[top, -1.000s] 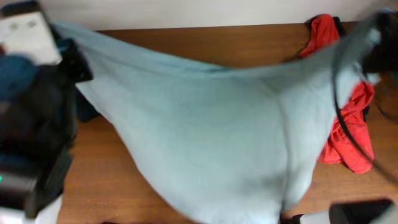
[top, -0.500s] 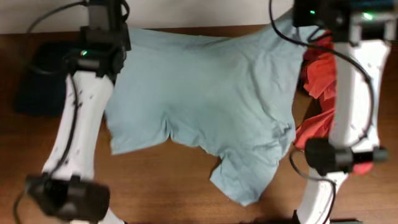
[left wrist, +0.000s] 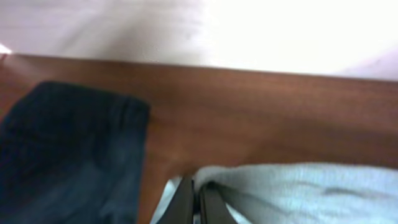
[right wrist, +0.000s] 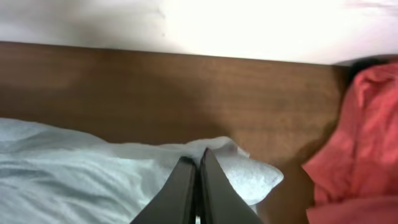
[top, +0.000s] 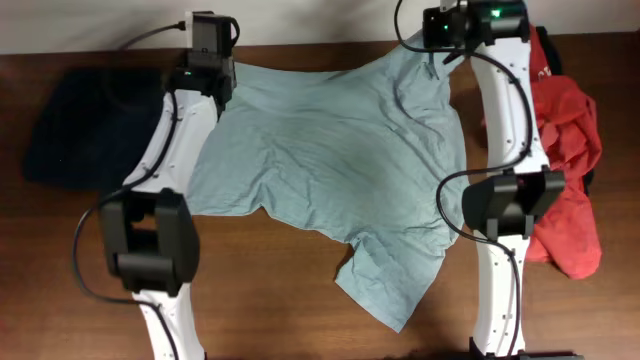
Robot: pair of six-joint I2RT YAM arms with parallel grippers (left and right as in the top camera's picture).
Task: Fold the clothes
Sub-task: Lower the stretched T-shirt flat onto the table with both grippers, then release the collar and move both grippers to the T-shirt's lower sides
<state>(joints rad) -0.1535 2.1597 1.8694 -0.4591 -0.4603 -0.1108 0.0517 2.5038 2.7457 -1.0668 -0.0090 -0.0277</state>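
Overhead: one light blue shirt [top: 330, 170] lies spread on the table [top: 250, 300]. The left gripper [top: 207, 75] and right gripper [top: 440, 45] are at its far edge. One dark garment [top: 85, 125] lies left of the shirt and one red garment [top: 565, 170] right of it, making three pieces. The step in hand looks like laying the shirt flat. Next it calls for letting go and smoothing the bunched near corner.

Left wrist: the jaws are closed, seemingly pinching the shirt's edge, though the view is blurred.

Right wrist: the jaws are closed on the shirt's corner.

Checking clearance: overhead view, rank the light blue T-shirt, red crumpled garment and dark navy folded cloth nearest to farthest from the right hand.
1. Light blue T-shirt, held in the right hand.
2. Red crumpled garment, right side.
3. Dark navy folded cloth, far left.
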